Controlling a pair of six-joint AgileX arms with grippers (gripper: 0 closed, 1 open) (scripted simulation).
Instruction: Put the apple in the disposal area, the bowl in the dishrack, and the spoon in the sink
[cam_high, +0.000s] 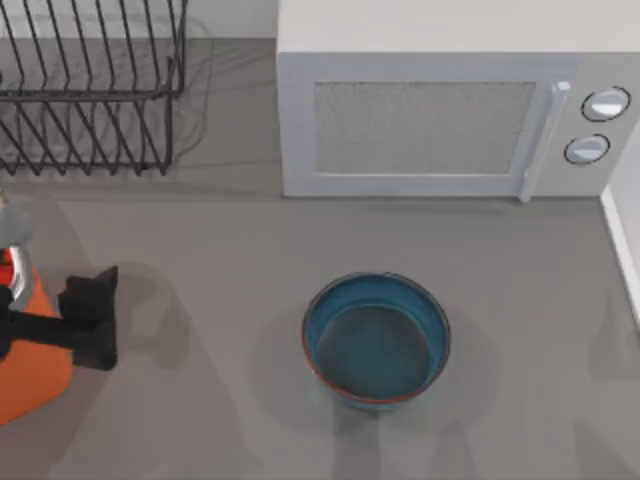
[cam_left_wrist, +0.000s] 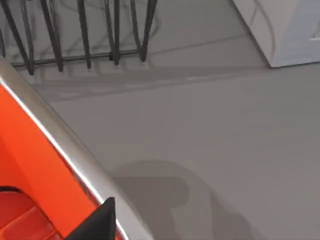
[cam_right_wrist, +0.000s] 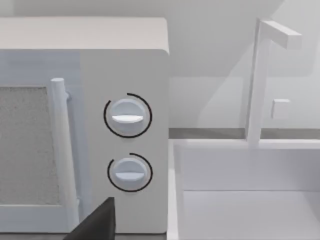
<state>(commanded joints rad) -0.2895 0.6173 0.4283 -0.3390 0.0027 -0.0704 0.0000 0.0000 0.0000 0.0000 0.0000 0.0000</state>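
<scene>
The teal-blue bowl (cam_high: 376, 340) with a reddish rim stands upright in the middle of the table, apart from both arms. The orange disposal area (cam_high: 30, 372) with its grey rim (cam_left_wrist: 60, 140) sits at the table's left edge. My left gripper (cam_high: 92, 320) hangs at the right side of that container, level with its rim. The black wire dishrack (cam_high: 90, 90) stands at the back left. At the right edge lies the white sink (cam_right_wrist: 250, 200), with my right gripper (cam_right_wrist: 97, 222) facing it. The apple is in the disposal area and the spoon is out of view.
A white microwave (cam_high: 440, 120) with two knobs fills the back between dishrack and sink. A white faucet (cam_right_wrist: 257, 80) rises behind the sink. Bare grey tabletop lies between the disposal area and the bowl.
</scene>
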